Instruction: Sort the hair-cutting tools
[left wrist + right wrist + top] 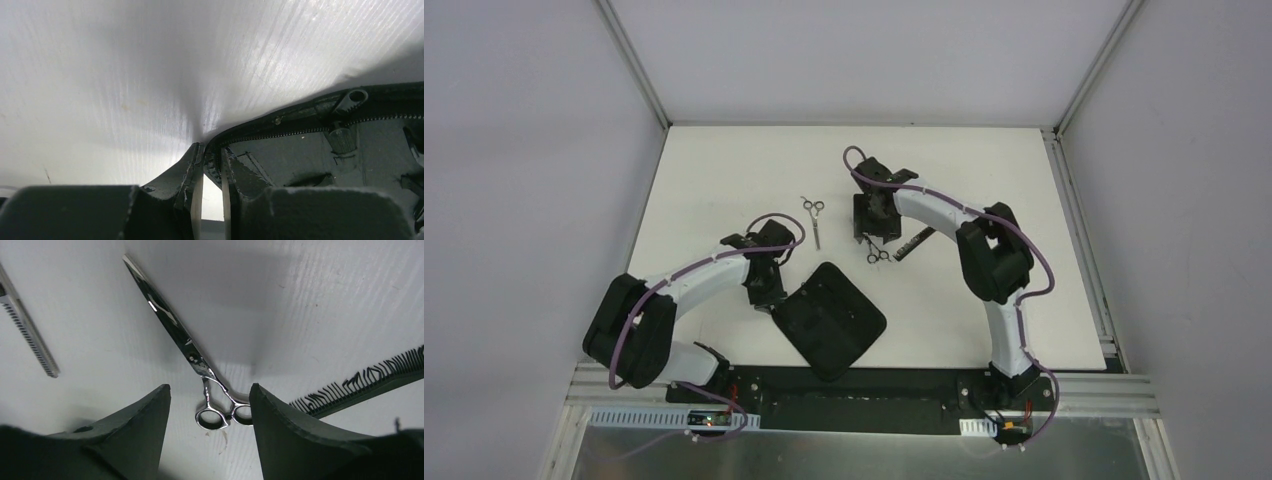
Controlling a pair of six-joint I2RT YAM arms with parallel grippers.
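Top view: your right gripper [874,238] stands over the silver scissors [880,254] at mid-table, much nearer them than the left gripper [769,298], which sits at the left edge of the zip case [834,320].
Left wrist: jaws pinched on the case's rim.
Right wrist: jaws open, straddling the ring handles. The blades run away from the jaws, slanting left. A comb [360,382] lies to the right.

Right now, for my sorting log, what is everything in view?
table: one, white, under everything.
toothed scissors: one, silver, leftmost of the tools.
plain scissors: one, silver, middle of the tools.
comb: one, black, right of the plain scissors.
zip case: one, black, open, near edge between the arms.
left gripper: one, black, closed on the zip case's rim.
right gripper: one, black, open astride the plain scissors' rings.
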